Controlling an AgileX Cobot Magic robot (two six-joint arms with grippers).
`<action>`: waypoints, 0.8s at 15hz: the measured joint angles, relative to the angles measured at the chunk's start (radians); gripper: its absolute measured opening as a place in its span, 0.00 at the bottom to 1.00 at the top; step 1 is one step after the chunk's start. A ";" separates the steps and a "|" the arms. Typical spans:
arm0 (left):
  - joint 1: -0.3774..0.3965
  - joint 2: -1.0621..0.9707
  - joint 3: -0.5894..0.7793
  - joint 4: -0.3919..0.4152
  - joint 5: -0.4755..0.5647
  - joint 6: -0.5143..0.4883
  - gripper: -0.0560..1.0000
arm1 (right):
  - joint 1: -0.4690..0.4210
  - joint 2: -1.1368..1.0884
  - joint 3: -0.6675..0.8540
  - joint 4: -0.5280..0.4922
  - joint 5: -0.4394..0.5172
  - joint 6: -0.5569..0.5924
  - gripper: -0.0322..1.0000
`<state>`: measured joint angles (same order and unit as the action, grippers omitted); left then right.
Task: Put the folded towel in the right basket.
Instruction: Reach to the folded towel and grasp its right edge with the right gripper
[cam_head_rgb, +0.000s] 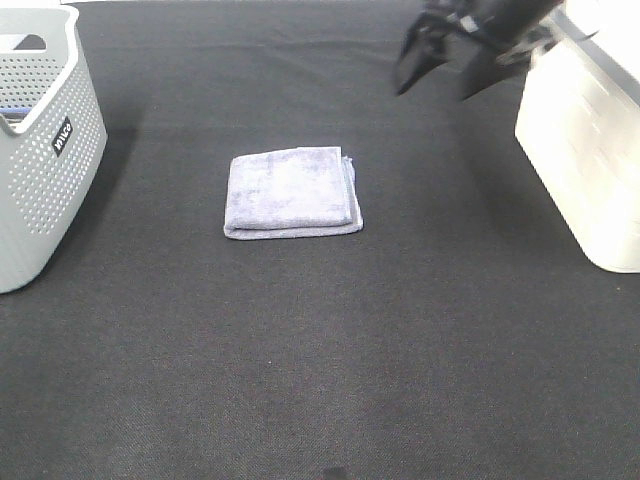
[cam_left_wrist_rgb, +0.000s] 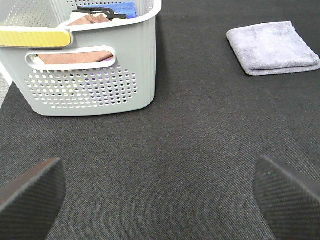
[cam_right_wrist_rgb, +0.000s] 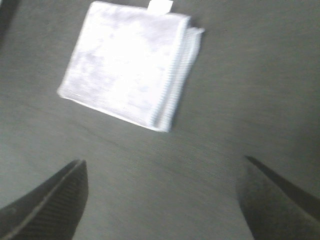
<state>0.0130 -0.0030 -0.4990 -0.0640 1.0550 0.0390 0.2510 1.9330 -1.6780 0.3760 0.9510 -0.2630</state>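
The folded lavender towel (cam_head_rgb: 293, 192) lies flat on the black cloth near the middle of the table. It also shows in the left wrist view (cam_left_wrist_rgb: 273, 47) and, overexposed, in the right wrist view (cam_right_wrist_rgb: 129, 62). The right basket (cam_head_rgb: 585, 140) is white and stands at the right edge. My right gripper (cam_head_rgb: 440, 72) is open and empty, in the air at the back right, between the towel and the right basket. My left gripper (cam_left_wrist_rgb: 159, 192) is open and empty, out of the exterior view, high over the cloth in front of the grey basket.
A grey perforated basket (cam_head_rgb: 38, 140) stands at the left edge; the left wrist view (cam_left_wrist_rgb: 90, 75) shows cloths and a dark object inside it. Black cloth (cam_head_rgb: 320, 350) covers the table.
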 joint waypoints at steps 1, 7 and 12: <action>0.000 0.000 0.000 0.000 0.000 0.000 0.97 | 0.000 0.098 -0.082 0.062 0.045 0.005 0.77; 0.000 0.000 0.000 0.000 0.000 0.000 0.97 | 0.000 0.468 -0.431 0.208 0.240 0.022 0.77; 0.000 0.000 0.000 0.000 0.000 0.000 0.97 | 0.000 0.623 -0.542 0.213 0.257 0.022 0.77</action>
<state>0.0130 -0.0030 -0.4990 -0.0640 1.0550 0.0390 0.2510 2.5560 -2.2200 0.5890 1.2080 -0.2410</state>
